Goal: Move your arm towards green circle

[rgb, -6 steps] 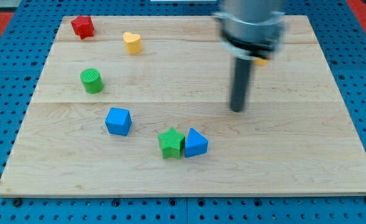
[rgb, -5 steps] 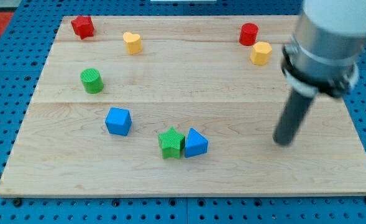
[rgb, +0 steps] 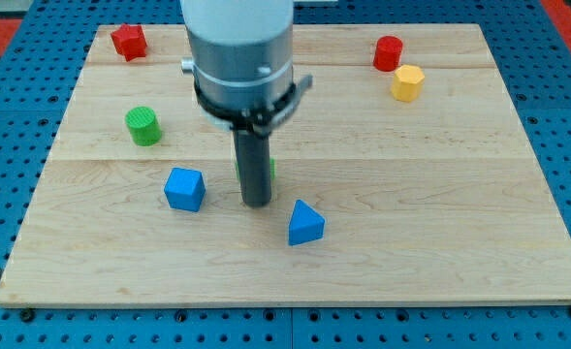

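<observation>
The green circle is a short green cylinder on the left part of the wooden board. My tip rests on the board to the right of it and lower in the view, well apart from it. The tip stands between the blue cube on its left and the blue triangular block at its lower right. A green block, its shape unclear, shows just behind the rod, mostly hidden by it.
A red star lies at the board's top left. A red cylinder and a yellow hexagon lie at the top right. The arm's wide body hides the top middle of the board.
The arm has swung from the view's right to the middle. The green star no longer sits beside the blue triangular block; green shows higher up, behind the rod. The yellow heart is hidden.
</observation>
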Controlling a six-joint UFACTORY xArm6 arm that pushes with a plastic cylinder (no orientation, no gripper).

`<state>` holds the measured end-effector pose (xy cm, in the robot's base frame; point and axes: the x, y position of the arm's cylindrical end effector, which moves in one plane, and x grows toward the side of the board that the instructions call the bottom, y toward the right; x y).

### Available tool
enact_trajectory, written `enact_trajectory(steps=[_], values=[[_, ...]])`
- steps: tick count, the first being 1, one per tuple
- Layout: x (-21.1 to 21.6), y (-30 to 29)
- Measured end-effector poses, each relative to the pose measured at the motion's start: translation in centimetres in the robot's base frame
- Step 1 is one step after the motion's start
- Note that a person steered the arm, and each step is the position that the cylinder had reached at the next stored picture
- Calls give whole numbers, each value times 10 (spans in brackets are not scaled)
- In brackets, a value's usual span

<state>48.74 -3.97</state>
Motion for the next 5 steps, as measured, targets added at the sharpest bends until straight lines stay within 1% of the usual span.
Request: enact_trajectory(steps=[1,2,3,4,5], values=[[-13,3],[-77,4],[-85,18],[-61,8],[-98,-1]])
